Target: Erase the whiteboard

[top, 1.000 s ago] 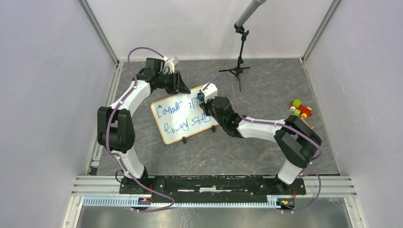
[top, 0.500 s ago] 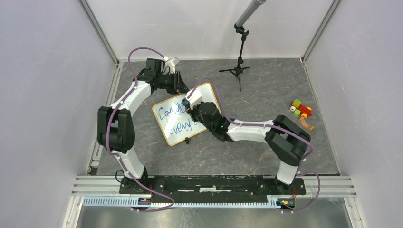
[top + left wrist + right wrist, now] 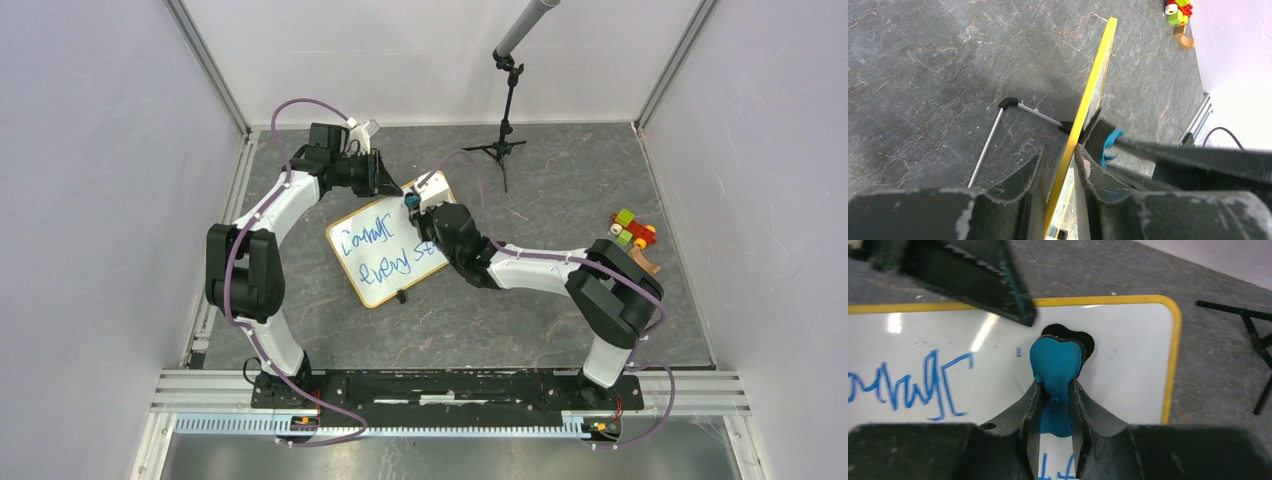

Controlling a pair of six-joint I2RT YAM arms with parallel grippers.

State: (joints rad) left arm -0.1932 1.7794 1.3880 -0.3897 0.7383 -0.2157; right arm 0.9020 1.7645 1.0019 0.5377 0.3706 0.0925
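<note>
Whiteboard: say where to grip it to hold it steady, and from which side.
Grip the whiteboard by its thin yellow frame at the raised far edge, coming from behind, jaws straddling it. It stands propped on feet, so that edge clears the table.

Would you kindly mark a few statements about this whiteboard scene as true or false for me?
1. The left gripper is clamped on the whiteboard's yellow-framed edge. True.
2. The right gripper is empty. False: it is shut on a blue eraser that is pressed against the board.
3. The board bears blue handwriting. True.
4. The coloured blocks sit on the whiteboard. False: they lie on the right side of the table, well apart from the board.
</note>
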